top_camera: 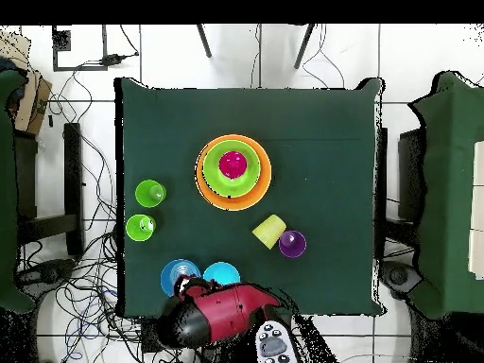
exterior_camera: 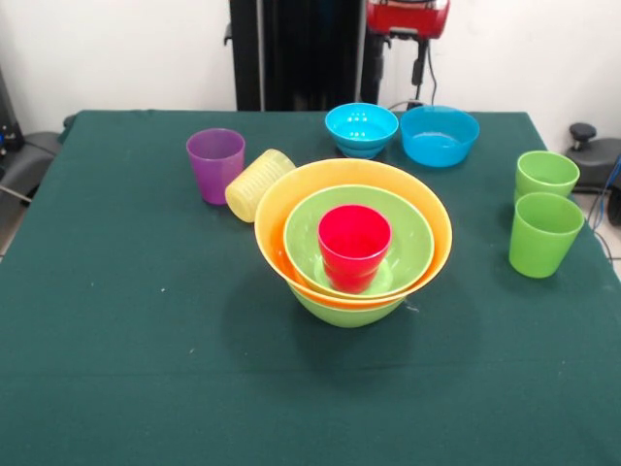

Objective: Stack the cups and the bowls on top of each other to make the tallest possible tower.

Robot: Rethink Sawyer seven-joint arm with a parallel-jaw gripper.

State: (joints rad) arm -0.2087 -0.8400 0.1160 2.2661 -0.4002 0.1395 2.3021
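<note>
The tower stands mid-table: a lime green bowl [exterior_camera: 344,311] at the bottom, the large orange bowl [exterior_camera: 281,209], a second lime green bowl [exterior_camera: 408,228] and an upright red cup [exterior_camera: 354,243] [top_camera: 233,164] inside. A purple cup [exterior_camera: 215,163] stands upright beside the ribbed yellow cup [exterior_camera: 258,184], which lies on its side. Two blue bowls [exterior_camera: 361,129] [exterior_camera: 439,136] sit at the robot's edge. Two light green cups [exterior_camera: 546,175] [exterior_camera: 543,233] stand upright at the right. My gripper [exterior_camera: 419,44] hangs drawn back above the blue bowls, holding nothing that I can see.
The red arm [top_camera: 222,317] lies over the table edge by the blue bowls [top_camera: 180,276] [top_camera: 221,274]. The black pedestal [exterior_camera: 296,53] stands behind the table. The green tablecloth [exterior_camera: 146,369] covers the table. Chairs and cables surround it.
</note>
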